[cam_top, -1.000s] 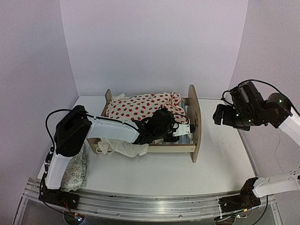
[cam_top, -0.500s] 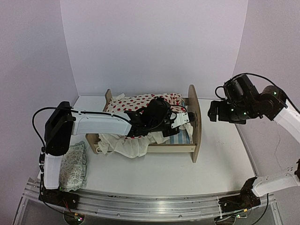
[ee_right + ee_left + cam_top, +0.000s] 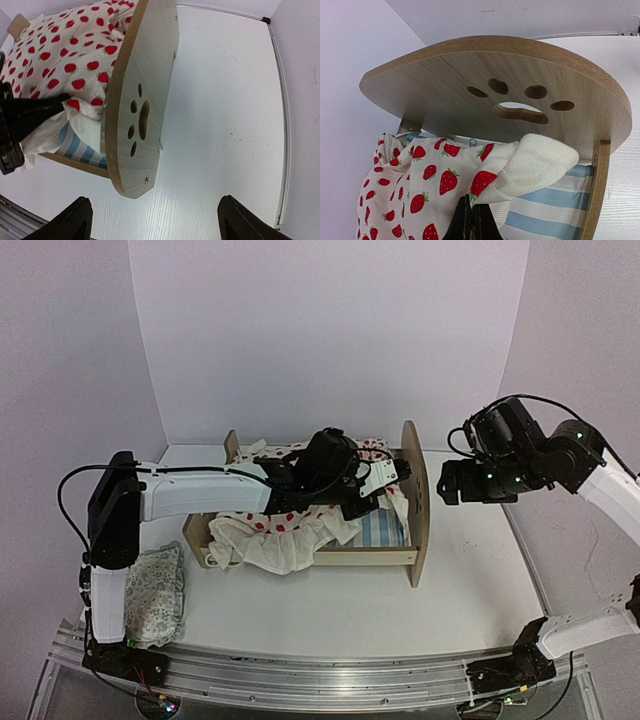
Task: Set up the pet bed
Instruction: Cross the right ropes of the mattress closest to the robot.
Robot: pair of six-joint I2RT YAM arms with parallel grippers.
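At centre frame on the worktop, the pet bed stands with its striped mattress in. The left hand pinches the strawberry blanket beside the headboard; the cloth lies bunched, spilling over the near rail. The right hand hangs open and empty at right. Judging by this, smoothing remains; the pillow lies lower left, unplaced.

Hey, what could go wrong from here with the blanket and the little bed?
The left hand is shut on the blanket right beside the headboard, so a pull might snag the cloth and drag or tip the bed. The right hand is open and apart from the headboard, so nothing steadies it. The blanket hangs bunched over the bed's near side and may end up lopsided on the mattress.
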